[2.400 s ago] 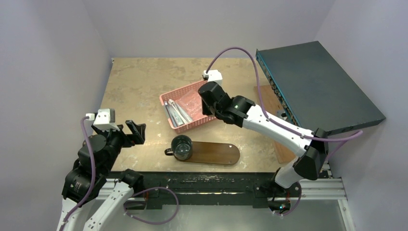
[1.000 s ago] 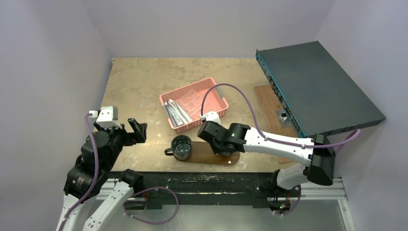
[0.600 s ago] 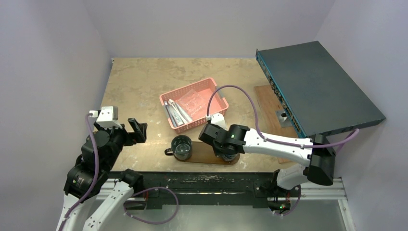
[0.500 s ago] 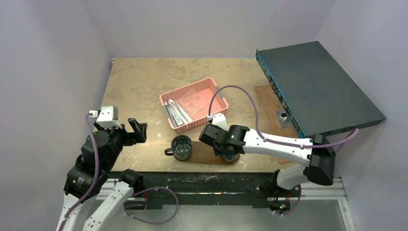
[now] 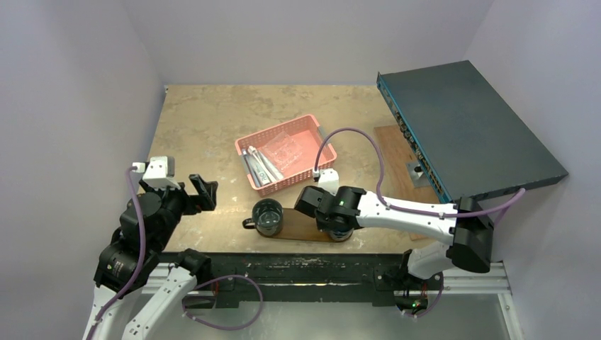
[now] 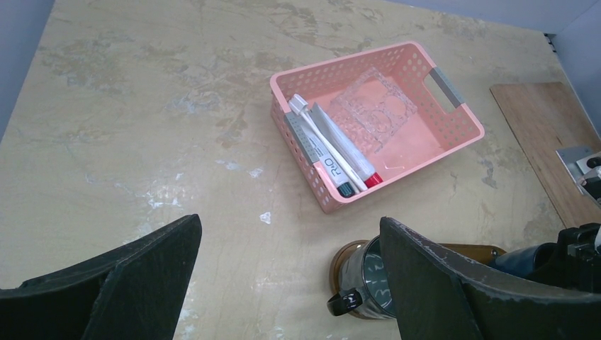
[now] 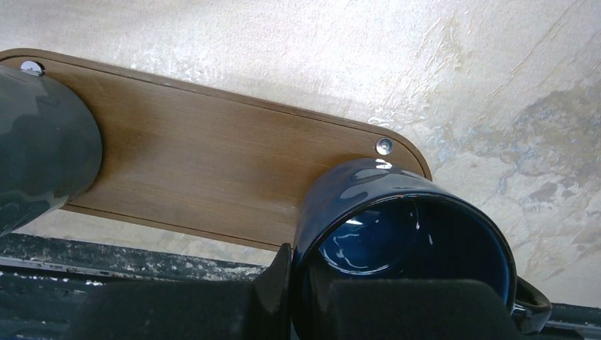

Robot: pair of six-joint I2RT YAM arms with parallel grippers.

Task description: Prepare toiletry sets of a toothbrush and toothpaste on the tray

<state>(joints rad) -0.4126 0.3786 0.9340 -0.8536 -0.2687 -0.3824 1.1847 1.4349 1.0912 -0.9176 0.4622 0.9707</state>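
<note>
Pinching blue mug [image 7: 397,227] in right claw [image 7: 305,287] at right end of tray [image 7: 198,163]; left claw [image 6: 287,276] agape, empty. Risk: tipping if released overhanging.

A dark glazed mug [image 5: 268,217] stands on the left end of the dark oval wooden tray [image 5: 299,225], with a blue ceramic mug [image 7: 397,234] at its right end. Behind them, the pink mesh basket [image 6: 340,65] holds the toiletry sets [image 6: 333,152].

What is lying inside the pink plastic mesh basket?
Inside the pink plastic mesh basket: a thin white toothbrush and pale squeeze tubes at its left end, and a clear crinkled plastic wrapper. Anything beneath the tubes or wrapper is covered.
</note>
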